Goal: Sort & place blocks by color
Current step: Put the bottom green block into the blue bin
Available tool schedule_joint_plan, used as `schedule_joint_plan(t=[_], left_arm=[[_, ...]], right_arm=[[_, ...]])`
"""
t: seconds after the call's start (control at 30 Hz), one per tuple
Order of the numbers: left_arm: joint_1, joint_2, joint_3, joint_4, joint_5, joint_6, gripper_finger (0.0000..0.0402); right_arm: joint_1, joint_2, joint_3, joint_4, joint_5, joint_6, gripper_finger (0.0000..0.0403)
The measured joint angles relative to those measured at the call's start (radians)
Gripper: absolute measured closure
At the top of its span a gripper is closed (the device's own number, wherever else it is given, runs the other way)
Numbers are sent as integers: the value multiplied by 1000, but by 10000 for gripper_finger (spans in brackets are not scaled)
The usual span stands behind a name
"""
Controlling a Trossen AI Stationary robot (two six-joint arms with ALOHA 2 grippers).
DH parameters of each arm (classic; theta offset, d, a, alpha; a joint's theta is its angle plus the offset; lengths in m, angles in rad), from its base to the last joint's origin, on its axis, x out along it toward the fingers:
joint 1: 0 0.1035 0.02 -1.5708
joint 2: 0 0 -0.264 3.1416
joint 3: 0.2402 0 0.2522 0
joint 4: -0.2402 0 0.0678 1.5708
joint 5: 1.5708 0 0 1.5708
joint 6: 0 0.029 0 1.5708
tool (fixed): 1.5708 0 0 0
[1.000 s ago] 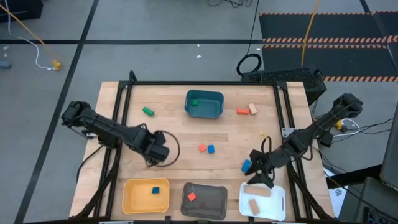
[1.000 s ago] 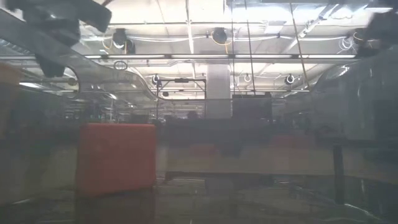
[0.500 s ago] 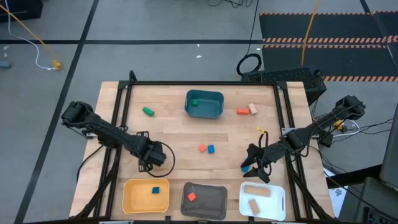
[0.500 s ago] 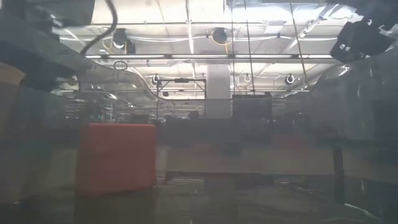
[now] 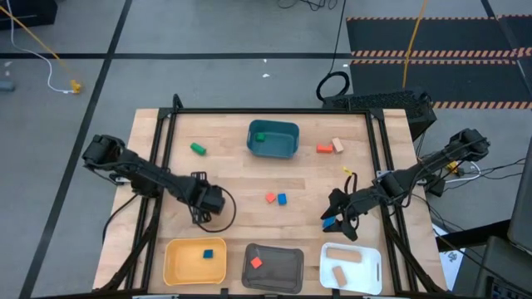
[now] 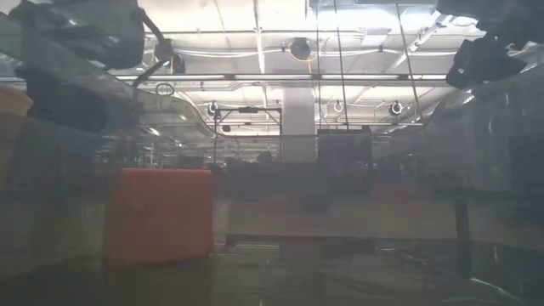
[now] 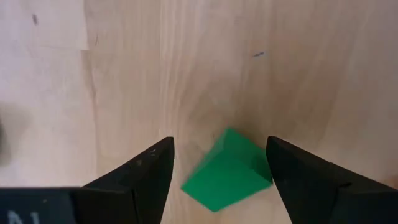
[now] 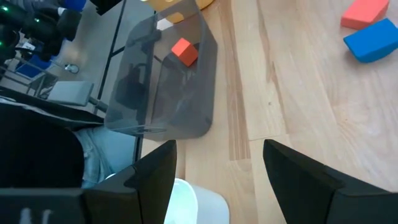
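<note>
L gripper [image 5: 208, 202]: left-centre of the high frame, over bare wood. In its wrist view we see the fingers [image 7: 146, 169] spread wide w/ a green block [image 7: 228, 169] lying tilted on the table between them, a gap on the left side only, nothing gripped.
R gripper [image 5: 339, 218]: lower right of the high frame, just above the white tray [image 5: 371, 268]. Wrist view shows fingers [image 8: 155, 174] apart w/ nothing between; a blue block [image 5: 329, 223] sits right at it in the high view, contact we can't tell.
Teal tray [image 5: 288, 148]: top centre, holds a green piece [image 5: 259, 137]; well apart from both arms.
Loose blocks: green one [image 5: 198, 149] upper left; red bar [image 5: 324, 149] touching a tan block [image 5: 338, 145] upper right; red cube [image 5: 270, 198] just beside a blue cube [image 5: 282, 198] mid-table, between the two arms.
Yellow tray [image 5: 174, 266]: lower left, at the bottom edge; blue block [image 5: 209, 253] inside.
Grey tray [image 5: 287, 270]: bottom centre; red block [image 5: 256, 262] inside.
White tray contents: two tan pieces, a bar [image 5: 344, 254] and a short one [image 5: 339, 273].
Open room: we see wide bare wood across the middle band, btw the teal tray and the bottom trays; table's [image 5: 241, 178] left and right edges are lined by dark rails.
Low view: red block [image 6: 158, 217] large in front, left of centre; rest is hazy.
</note>
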Motion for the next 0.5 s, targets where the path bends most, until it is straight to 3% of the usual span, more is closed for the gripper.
schedule_joint_plan(t=[0.27,0.5], left_arm=[[34,0,-6,1,58,-37,144],[34,0,-6,-3,100,43,144]], right_arm=[[0,0,0,0,0,-21,170],[0,0,0,0,0,-45,170]])
